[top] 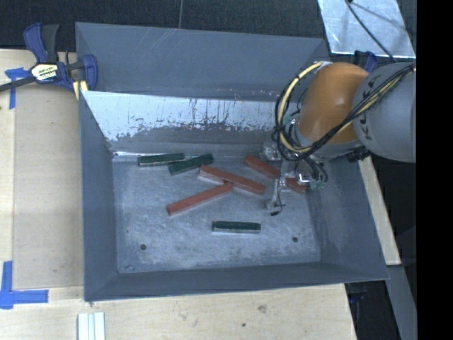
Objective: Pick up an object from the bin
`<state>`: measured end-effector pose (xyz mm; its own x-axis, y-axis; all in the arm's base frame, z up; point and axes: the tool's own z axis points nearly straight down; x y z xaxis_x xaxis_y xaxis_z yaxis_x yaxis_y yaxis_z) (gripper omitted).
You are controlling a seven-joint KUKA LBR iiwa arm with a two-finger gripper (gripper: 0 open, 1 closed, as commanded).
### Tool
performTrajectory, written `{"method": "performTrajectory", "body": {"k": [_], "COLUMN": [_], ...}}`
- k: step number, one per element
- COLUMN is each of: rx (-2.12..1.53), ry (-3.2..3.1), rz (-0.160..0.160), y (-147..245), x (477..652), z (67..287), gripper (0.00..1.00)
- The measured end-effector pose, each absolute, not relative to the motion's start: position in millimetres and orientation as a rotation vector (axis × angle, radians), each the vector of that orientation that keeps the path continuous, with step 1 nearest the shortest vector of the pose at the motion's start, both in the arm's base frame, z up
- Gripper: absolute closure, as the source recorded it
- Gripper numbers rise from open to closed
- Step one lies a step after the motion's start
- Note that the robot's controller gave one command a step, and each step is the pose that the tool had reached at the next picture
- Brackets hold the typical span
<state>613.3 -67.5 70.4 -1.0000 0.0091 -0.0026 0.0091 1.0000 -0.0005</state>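
My gripper hangs low over the right part of the bin floor, its tip just right of the red-brown bars. One end of a red-brown bar lies just up and left of it. The same bar's other end shows close on the gripper's right, partly hidden by the wrist. A long red-brown bar ends a little to the left of the tip. A dark green bar lies flat below and left of the gripper, apart from it. Nothing shows held in the gripper.
Another red-brown bar lies slanted at mid floor. Two dark green bars rest by the back wall at the left. The arm with its orange cover and cables comes in over the right wall.
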Motion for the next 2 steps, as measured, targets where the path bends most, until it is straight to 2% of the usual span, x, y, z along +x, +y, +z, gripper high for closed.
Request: {"method": "performTrajectory", "body": {"k": [1,2], "rx": [0.012,-0.417], "ry": [3.136,3.101], "rz": [-0.001,-0.007], "y": [-67,-103], "x": [614.4,593.2], "z": [72,277], "gripper": [1.0,1.0]}}
